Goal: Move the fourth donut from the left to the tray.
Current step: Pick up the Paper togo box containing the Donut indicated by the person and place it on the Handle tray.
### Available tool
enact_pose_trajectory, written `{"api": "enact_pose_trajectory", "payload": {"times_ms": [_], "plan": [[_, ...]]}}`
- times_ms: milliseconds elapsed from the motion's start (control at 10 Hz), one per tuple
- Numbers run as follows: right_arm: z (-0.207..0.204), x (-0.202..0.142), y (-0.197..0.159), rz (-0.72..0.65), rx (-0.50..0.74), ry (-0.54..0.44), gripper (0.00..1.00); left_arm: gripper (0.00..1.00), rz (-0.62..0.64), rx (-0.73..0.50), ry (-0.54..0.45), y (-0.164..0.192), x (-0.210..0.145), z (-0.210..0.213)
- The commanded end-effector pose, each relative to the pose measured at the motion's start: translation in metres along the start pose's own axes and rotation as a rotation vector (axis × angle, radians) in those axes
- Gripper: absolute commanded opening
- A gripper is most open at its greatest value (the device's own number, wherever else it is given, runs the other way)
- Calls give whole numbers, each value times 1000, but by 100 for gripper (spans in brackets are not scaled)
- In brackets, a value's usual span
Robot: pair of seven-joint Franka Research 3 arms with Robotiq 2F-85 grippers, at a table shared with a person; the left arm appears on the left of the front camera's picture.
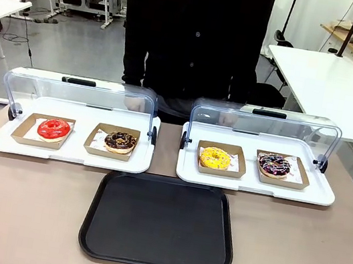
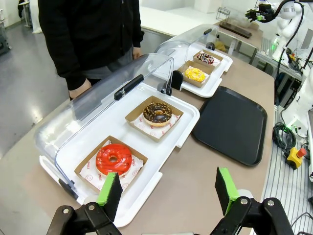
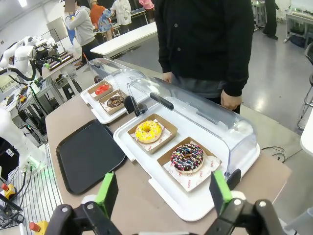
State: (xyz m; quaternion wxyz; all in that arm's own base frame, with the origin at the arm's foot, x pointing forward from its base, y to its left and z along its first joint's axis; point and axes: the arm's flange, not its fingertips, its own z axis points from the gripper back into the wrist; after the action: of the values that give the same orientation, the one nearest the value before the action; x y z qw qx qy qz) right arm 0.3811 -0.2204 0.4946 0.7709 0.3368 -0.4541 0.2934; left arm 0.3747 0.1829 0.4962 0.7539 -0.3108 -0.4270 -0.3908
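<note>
The fourth donut (image 1: 274, 164), dark chocolate icing with pink and white streaks, sits in a brown cardboard holder on the right white display tray, at its right end. It lies just ahead of my right gripper (image 3: 164, 188), which is open and empty above the table's near edge, and it is small and far off as the fourth donut (image 2: 207, 58) in the left wrist view. The black tray (image 1: 160, 221) lies flat in the table's middle, also seen as the black tray (image 3: 88, 154) and the black tray (image 2: 232, 125). My left gripper (image 2: 168, 191) is open and empty near the left display tray.
Two white display trays (image 1: 71, 153) (image 1: 255, 186) have their clear domed lids raised. They hold a red donut (image 1: 53, 129), a chocolate donut with pale specks (image 1: 120, 141) and a yellow donut (image 1: 215, 157). A person in black (image 1: 194, 33) stands behind them, hands at the lids.
</note>
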Motion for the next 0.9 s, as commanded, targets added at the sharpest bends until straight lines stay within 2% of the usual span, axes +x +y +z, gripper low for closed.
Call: {"api": "enact_pose_trajectory", "payload": {"times_ms": [0,800], "plan": [[-2,0,-2,30,2,-32,100,100,-22,-4,-25,2,1,1],[-2,0,-2,30,2,-32,100,100,-22,-4,-25,2,1,1]]}}
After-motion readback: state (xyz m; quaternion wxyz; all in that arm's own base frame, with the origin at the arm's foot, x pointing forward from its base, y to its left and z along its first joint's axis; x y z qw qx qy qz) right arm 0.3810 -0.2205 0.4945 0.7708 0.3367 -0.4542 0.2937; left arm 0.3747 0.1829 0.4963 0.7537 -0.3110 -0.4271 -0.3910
